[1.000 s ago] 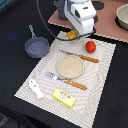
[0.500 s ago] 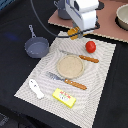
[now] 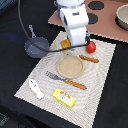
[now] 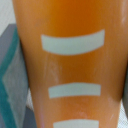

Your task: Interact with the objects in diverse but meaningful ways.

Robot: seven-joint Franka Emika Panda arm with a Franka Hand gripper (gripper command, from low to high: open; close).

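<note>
My gripper (image 3: pixel 74 43) hangs low over the far edge of the striped placemat (image 3: pixel 100 85), right at the orange-yellow bread loaf (image 3: pixel 65 44). The white hand hides the jaws. In the wrist view the loaf (image 4: pixel 70 65), orange with white stripes, fills almost the whole picture, with a grey-teal part (image 4: pixel 10 75) beside it. The red tomato (image 3: pixel 90 47) lies just to the exterior view's right of the hand. The yellow butter block (image 3: pixel 64 97) and the white fish piece (image 3: pixel 36 88) lie at the mat's near edge.
A tan round plate (image 3: pixel 70 66) sits mid-mat, with a wooden-handled fork (image 3: pixel 62 79) near it and a wooden-handled knife (image 3: pixel 89 58) beyond. A small grey pan (image 3: pixel 36 47) stands off the mat at the exterior view's left. A brown toy stove board (image 3: pixel 102 20) and a bowl (image 3: pixel 122 15) are at the back.
The arm has moved up a little and toward the exterior view's left. The other items have not moved.
</note>
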